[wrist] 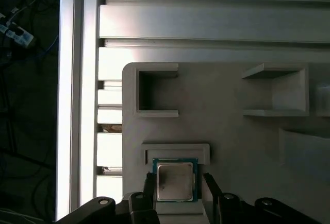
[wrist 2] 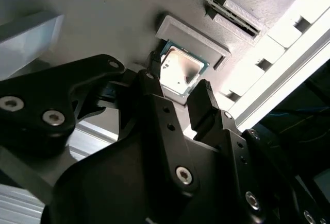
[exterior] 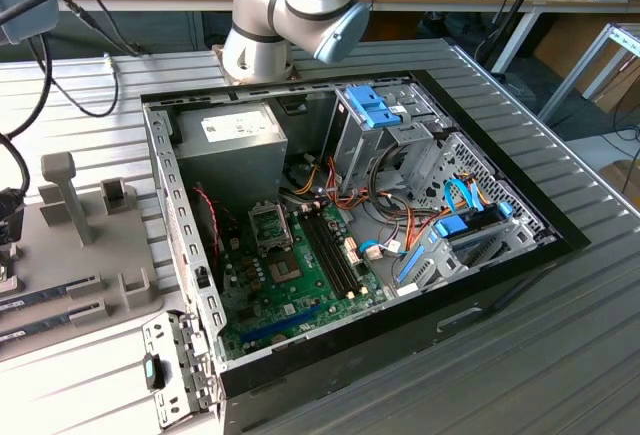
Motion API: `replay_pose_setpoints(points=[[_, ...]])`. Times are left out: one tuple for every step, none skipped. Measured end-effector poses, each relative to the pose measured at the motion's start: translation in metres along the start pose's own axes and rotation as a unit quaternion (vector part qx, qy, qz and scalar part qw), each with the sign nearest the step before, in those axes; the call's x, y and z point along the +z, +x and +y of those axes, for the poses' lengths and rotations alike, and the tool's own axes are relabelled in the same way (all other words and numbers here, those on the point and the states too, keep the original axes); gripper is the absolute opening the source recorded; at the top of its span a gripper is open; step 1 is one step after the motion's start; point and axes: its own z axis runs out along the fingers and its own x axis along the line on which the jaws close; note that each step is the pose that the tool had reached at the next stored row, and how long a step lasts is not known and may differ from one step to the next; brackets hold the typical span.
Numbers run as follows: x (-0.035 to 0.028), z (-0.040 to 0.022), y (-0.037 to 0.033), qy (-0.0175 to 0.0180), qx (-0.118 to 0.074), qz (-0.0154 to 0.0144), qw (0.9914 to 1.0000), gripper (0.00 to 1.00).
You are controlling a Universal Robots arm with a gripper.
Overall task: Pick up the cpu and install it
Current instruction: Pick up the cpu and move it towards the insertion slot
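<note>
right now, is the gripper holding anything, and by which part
Nothing yet. The gripper is open, its fingers flanking two opposite edges of the cpu, which lies in its grey holder.

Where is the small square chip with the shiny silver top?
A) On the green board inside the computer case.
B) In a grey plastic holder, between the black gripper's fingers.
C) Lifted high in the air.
B: in the first wrist view the small square chip with the shiny silver top lies flat in the grey plastic holder, with the black gripper straddling it.
</note>
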Motion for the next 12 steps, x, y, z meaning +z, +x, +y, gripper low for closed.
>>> replay_pose_setpoints(points=[[0.0011,-0.0001,0.0001,0.0,-0.001,0.0,1.0,0.48],[0.0025,0.0,0.0002,0.0,-0.002,0.0001,1.0,0.48],[0.0033,0.0,0.0002,0.0,-0.003,0.0001,0.99999,0.48],[0.0044,0.0,0.0003,-0.0001,-0.005,0.0001,0.99999,0.48],[0.005,-0.0001,0.0003,-0.0001,-0.006,0.0002,0.99998,0.48],[0.0057,-0.0001,0.0003,-0.0001,-0.007,0.0002,0.99998,0.48],[0.0065,-0.0001,0.0004,-0.0001,-0.008,0.0002,0.99996,0.48],[0.0072,-0.0001,0.0004,-0.0002,-0.01,0.0002,0.99995,0.48],[0.0078,-0.0001,0.0006,-0.0002,-0.011,0.0002,0.99994,0.48],[0.0084,-0.0001,0.0011,-0.0002,-0.012,0.0003,0.99993,0.48],[0.0089,0.0,0.0016,-0.0002,-0.012,0.0002,0.99993,0.48],[0.0091,0.0,0.0022,-0.0002,-0.012,0.0002,0.99993,0.48]])
